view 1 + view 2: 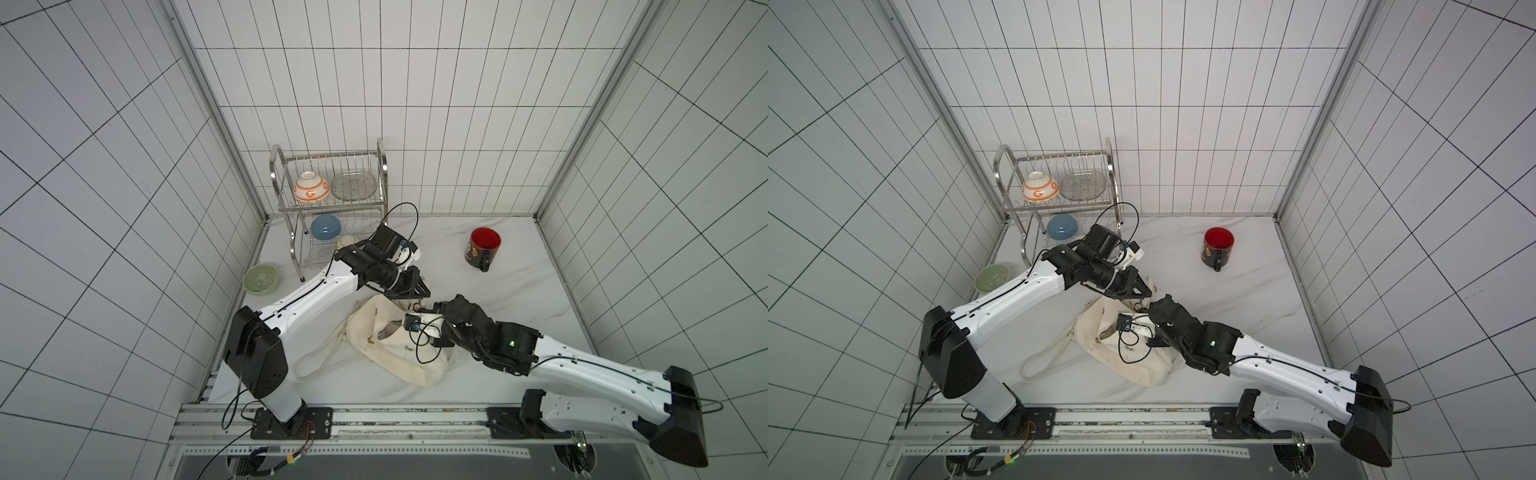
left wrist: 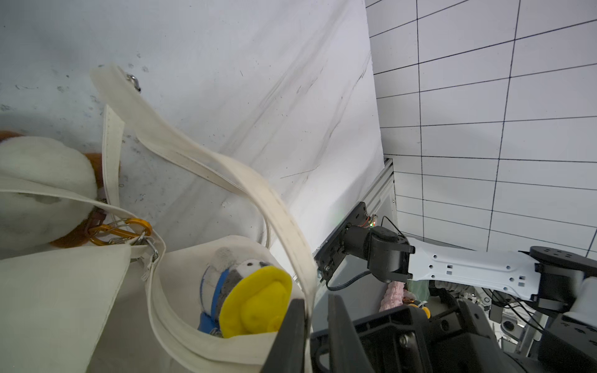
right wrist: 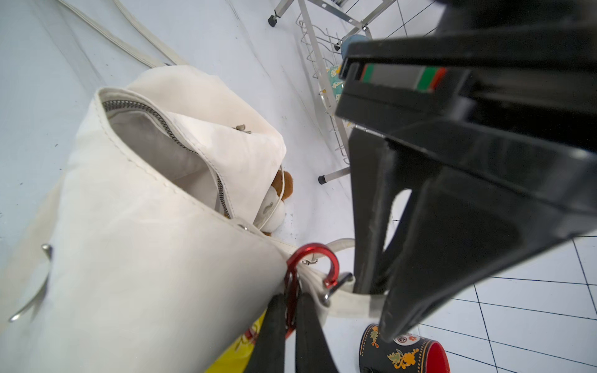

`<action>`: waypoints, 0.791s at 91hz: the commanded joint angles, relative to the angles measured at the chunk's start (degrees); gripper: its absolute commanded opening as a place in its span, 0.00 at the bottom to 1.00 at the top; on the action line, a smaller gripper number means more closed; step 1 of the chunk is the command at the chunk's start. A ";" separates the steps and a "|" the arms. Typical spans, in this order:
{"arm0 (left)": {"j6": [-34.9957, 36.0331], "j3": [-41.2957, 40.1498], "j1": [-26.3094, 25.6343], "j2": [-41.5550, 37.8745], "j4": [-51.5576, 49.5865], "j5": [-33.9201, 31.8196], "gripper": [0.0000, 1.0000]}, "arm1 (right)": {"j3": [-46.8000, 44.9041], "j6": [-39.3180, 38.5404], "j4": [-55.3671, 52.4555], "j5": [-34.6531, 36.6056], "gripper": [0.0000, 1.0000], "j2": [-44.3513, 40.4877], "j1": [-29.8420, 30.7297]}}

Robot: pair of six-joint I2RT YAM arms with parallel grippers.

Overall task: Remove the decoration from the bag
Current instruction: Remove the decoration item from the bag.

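The cream bag (image 1: 386, 353) (image 1: 1142, 370) lies crumpled mid-table, its zip open (image 3: 168, 126). My left gripper (image 2: 315, 300) (image 1: 409, 297) is slightly open around a cream strap (image 2: 226, 174), which arches up off the table. My right gripper (image 3: 290, 298) (image 1: 422, 309) is shut on a red carabiner (image 3: 332, 264) clipped to the metal ring at the bag's corner. A grey, white and blue plush decoration (image 2: 252, 290) with a yellow part hangs there. A white and brown plush (image 2: 38, 190) (image 3: 277, 200) is fastened by an orange carabiner (image 2: 119, 231). Left fingers (image 3: 368, 210) stand beside the red carabiner.
A black mug with a red inside (image 1: 484, 247) (image 3: 403, 355) stands at the back right. A steel dish rack (image 1: 332, 199) with bowls and a plate fills the back left, with a green bowl (image 1: 260, 279) beside it. Loose strap loops (image 1: 316, 361) trail left of the bag.
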 commanded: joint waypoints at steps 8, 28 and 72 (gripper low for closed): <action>3.15 -0.30 -1.82 0.96 -3.64 -2.79 0.15 | 2.84 -2.14 5.57 4.72 0.00 1.49 0.41; 3.40 -0.42 -1.75 1.32 -4.07 -2.92 0.00 | 2.37 1.22 8.75 5.61 0.00 3.26 0.39; -1.78 -1.39 6.71 -5.00 3.80 4.57 0.29 | -4.02 16.79 16.68 -3.84 0.00 -4.24 -3.16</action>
